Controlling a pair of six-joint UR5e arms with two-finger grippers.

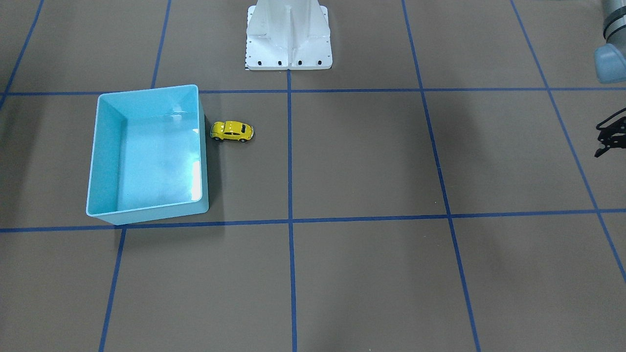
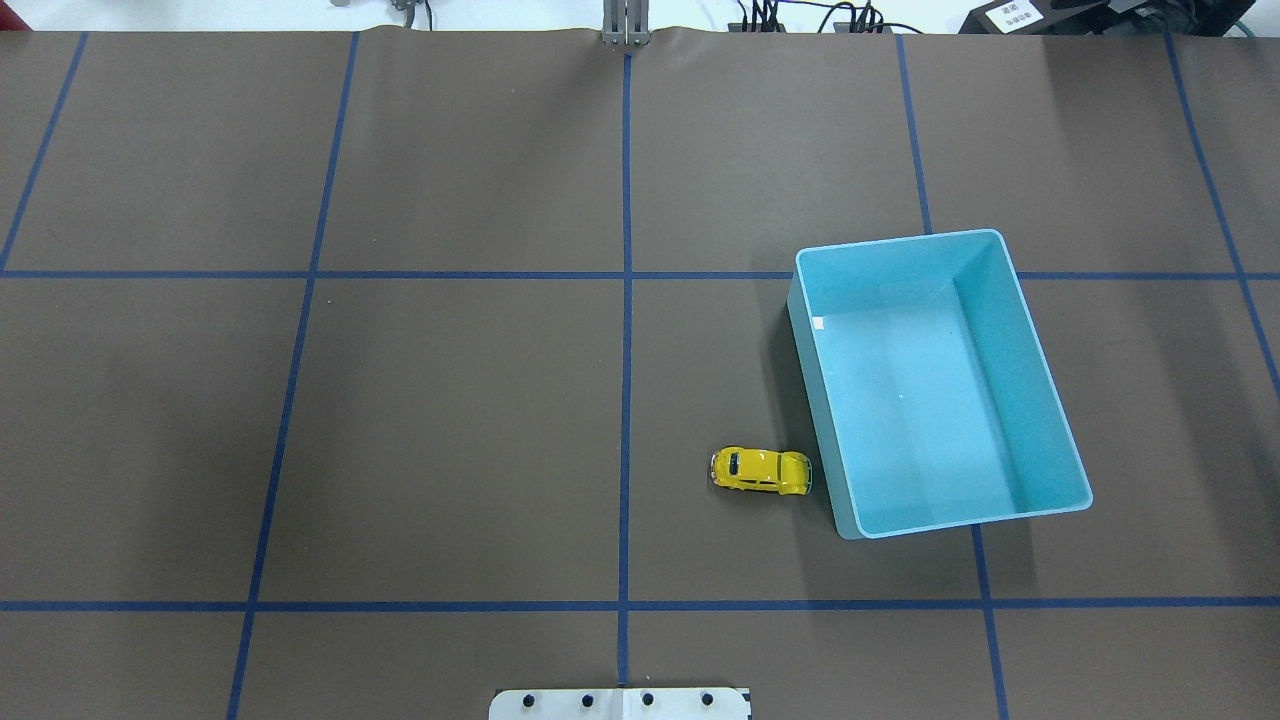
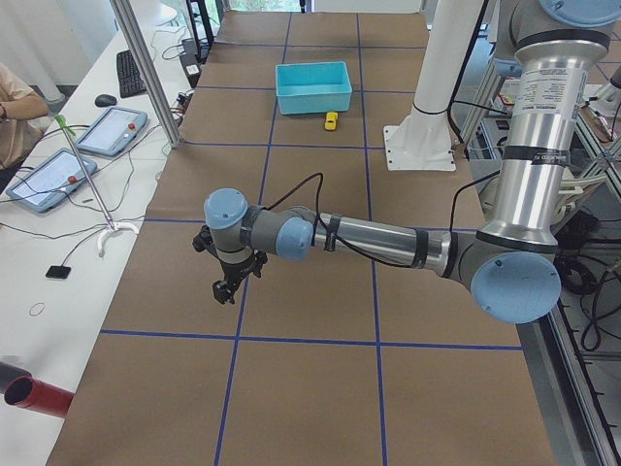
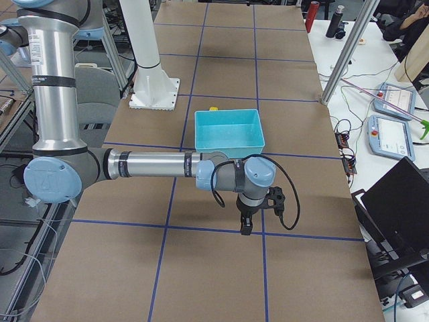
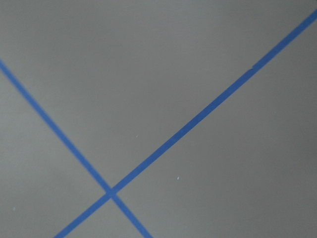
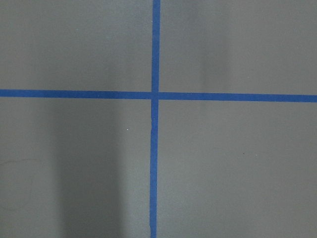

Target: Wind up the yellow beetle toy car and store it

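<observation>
Because the yellow beetle toy car (image 1: 232, 131) sits just beside the blue bin (image 1: 146, 91), middle left in the front view, my right end effector (image 4: 246, 228), I cannot tell how wide, could bump that wall.

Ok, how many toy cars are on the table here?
1. The yellow car stands on the table, close beside the bin, outside it. No car shows inside the bin, so none seems hidden.

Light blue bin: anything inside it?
Nothing shows inside the light blue bin, only bare floor and glare. The yellow beetle toy car sits outside, beside its wall. The strip at that wall's inner foot is hidden.
</observation>
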